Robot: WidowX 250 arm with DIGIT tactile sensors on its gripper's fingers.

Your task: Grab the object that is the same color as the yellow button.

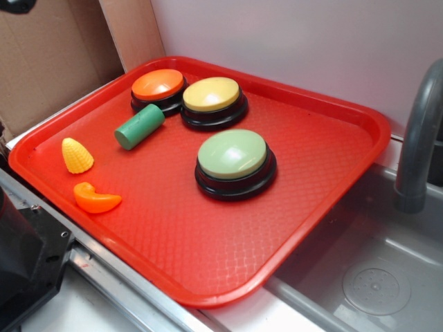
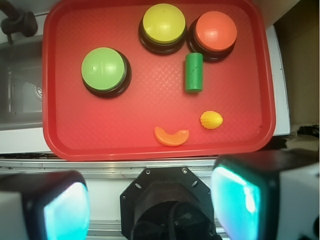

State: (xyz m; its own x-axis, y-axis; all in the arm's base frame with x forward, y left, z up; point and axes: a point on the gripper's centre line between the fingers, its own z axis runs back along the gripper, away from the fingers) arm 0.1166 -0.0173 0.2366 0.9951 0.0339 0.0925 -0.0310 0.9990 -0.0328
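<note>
The little yellow corn [image 1: 77,155] lies on its side on the red tray [image 1: 208,249], near the tray's edge. Nothing is touching it. Just beside it lies an orange curved toy [image 1: 95,198], with a small gap between the two. A green cylinder [image 1: 139,126] lies on its side a bit farther in, apart from the corn.

The yellow button [image 1: 212,96] sits at the far side of the tray. It is round with a black base. An orange button [image 1: 158,86] is right next to it, and the two bases look like they touch. One end of the green cylinder is close to both. A pale green button [image 1: 232,155] sits alone near the middle of the tray.

No words or labels can be read on any of these things.

The gripper [image 2: 150,200] is off the tray, over the grey surface [image 2: 125,170] by the tray's near edge. Its jaws are spread wide and hold nothing. The corn is well apart from them.

A grey sink [image 1: 374,277] with a tap [image 1: 415,138] is next to the tray.
</note>
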